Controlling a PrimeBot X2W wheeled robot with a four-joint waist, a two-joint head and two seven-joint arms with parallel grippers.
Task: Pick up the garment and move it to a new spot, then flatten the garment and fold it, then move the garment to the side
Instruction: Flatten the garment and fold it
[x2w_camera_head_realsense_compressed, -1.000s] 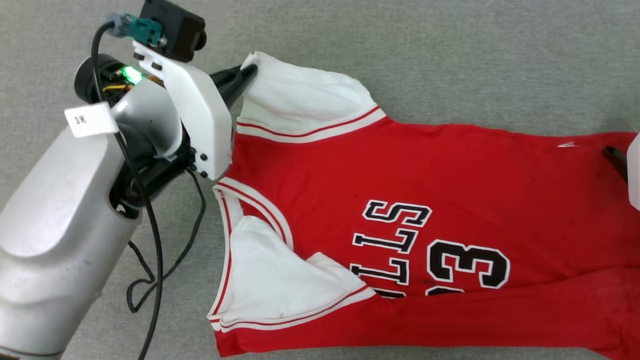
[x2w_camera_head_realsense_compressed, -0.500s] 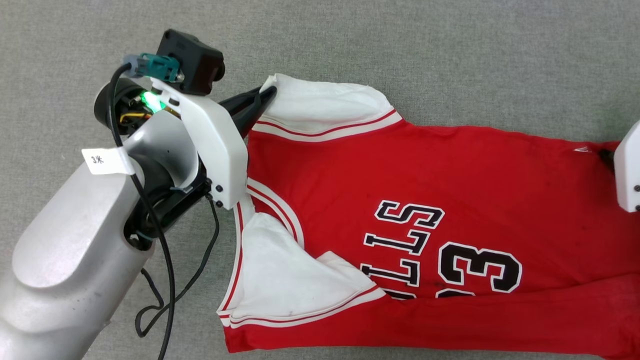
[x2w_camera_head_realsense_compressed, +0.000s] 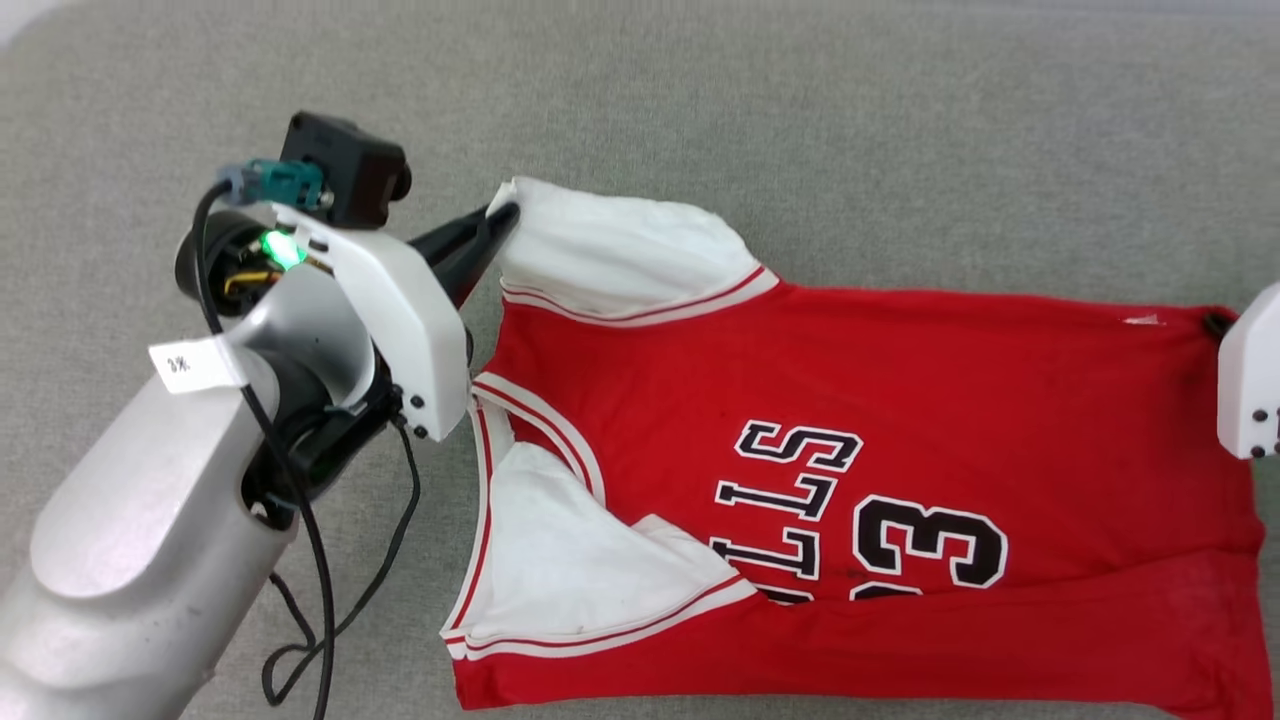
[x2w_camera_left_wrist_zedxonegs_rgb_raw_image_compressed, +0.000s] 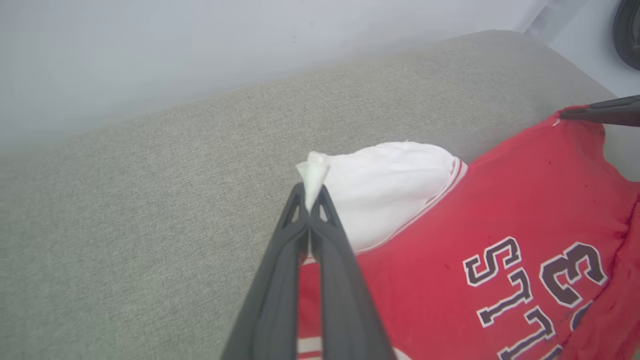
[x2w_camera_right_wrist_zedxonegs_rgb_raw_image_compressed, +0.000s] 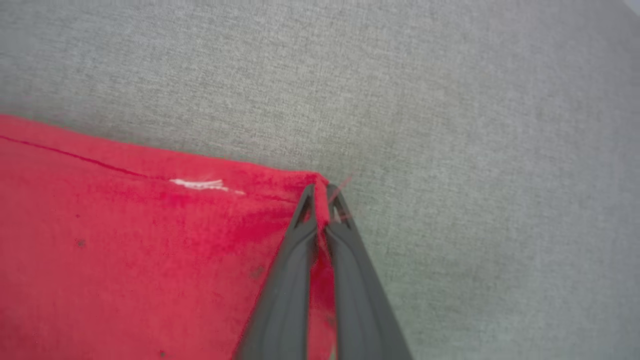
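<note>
The left gripper (x2w_camera_left_wrist_zedxonegs_rgb_raw_image_compressed: 311, 195) is pinching the tip of the white sleeve (x2w_camera_head_realsense_compressed: 620, 240) of the red jersey (x2w_camera_head_realsense_compressed: 880, 380). The red jersey is lying partly folded, lettering up, on the grey fabric surface (x2w_camera_head_realsense_compressed: 800, 120). The right gripper (x2w_camera_right_wrist_zedxonegs_rgb_raw_image_compressed: 320, 195) is clamping its hem corner (x2w_camera_right_wrist_zedxonegs_rgb_raw_image_compressed: 320, 181).

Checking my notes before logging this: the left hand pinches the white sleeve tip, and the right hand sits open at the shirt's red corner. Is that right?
Not quite. The right hand is not open: the right wrist view shows its fingers closed on the red corner of the garment. The left hand does pinch the white sleeve tip.
</note>
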